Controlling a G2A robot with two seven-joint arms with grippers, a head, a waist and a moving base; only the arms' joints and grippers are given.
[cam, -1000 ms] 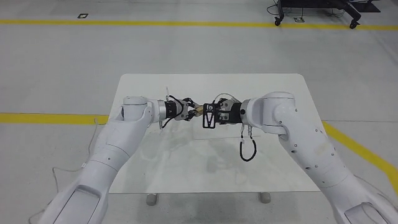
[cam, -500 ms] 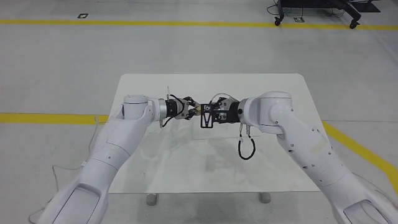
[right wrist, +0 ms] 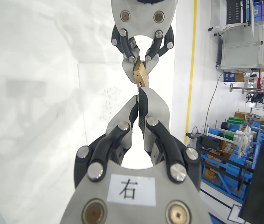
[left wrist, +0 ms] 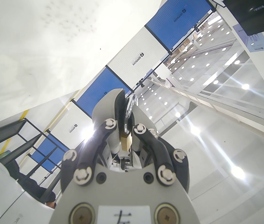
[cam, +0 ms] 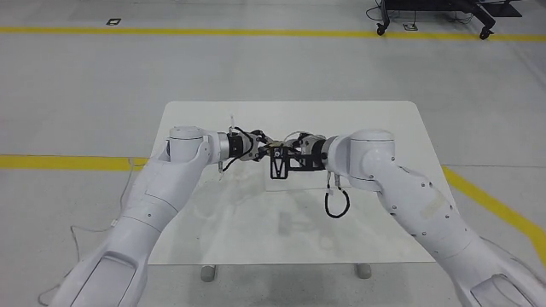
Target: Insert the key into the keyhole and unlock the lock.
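Right wrist view | left gripper point(right wrist: 141, 62) clamped on brass padlock point(right wrist: 140, 75) over table point(cam: 375, 230) | right gripper point(right wrist: 139, 94) pinched on key point(right wrist: 138, 92) at keyhole point(right wrist: 141, 84), 3 o'clock of it in top view | padlock's rigid, probably slick, so grip flat sides

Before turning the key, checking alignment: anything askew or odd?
The padlock sits slightly tilted in the left gripper, its keyhole end leaning off the line of the key in the right gripper. No damage shows.
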